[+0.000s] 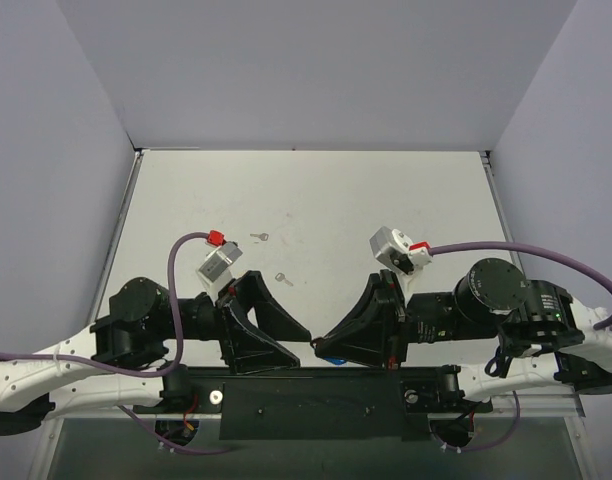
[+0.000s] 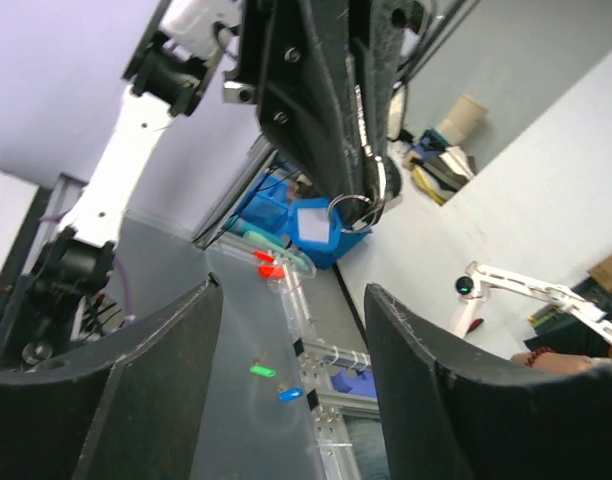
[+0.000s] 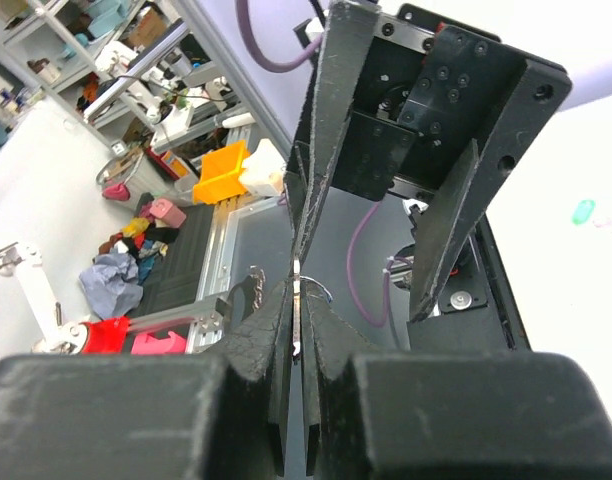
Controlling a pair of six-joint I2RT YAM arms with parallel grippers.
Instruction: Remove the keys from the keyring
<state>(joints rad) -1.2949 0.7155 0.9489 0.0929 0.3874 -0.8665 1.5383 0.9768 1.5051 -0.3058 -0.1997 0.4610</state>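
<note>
My right gripper (image 1: 324, 342) is shut on a thin metal keyring (image 3: 299, 290), seen edge-on between its pads in the right wrist view (image 3: 298, 305). In the left wrist view the keyring (image 2: 360, 207) hangs at that gripper's tips with a blue tag (image 2: 313, 225) on it. This tag shows under the gripper in the top view (image 1: 334, 358). My left gripper (image 1: 291, 335) is open, its fingers wide apart (image 2: 291, 290), and it points at the right gripper's tips. Two small keys (image 1: 259, 237) (image 1: 282, 279) lie on the table. A green thing (image 2: 263, 371) and a blue one (image 2: 290, 393) lie off the table.
The white table (image 1: 386, 200) is walled at the back and both sides. Both arms are held high above the near edge, tips meeting at the middle. A greenish thing (image 3: 583, 211) lies on the table beyond the left gripper. Purple cables (image 1: 526, 250) arch over both wrists.
</note>
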